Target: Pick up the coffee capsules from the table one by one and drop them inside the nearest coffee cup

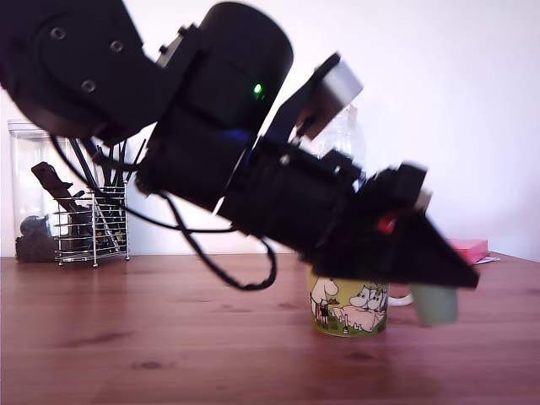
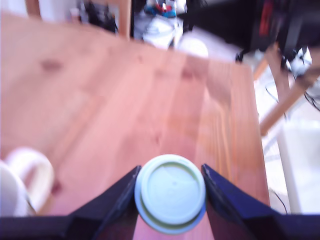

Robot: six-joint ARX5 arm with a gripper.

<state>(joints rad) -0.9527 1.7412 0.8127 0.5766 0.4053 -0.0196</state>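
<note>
Holding the green capsule [image 2: 170, 193] tight in my pincer [image 2: 170, 200], beside the cup [image 1: 348, 306], not over it. Letting go now drops it on the surface [image 1: 169, 337].

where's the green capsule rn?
The green capsule is held in the gripper, off the table, just to the exterior view's right of the coffee cup, beside its rim rather than over it.

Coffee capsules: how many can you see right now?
1. The pale green capsule is gripped between the gripper's fingers, up off the table, beside the cup on the exterior view's right. Another could be hidden behind the arm.
</note>
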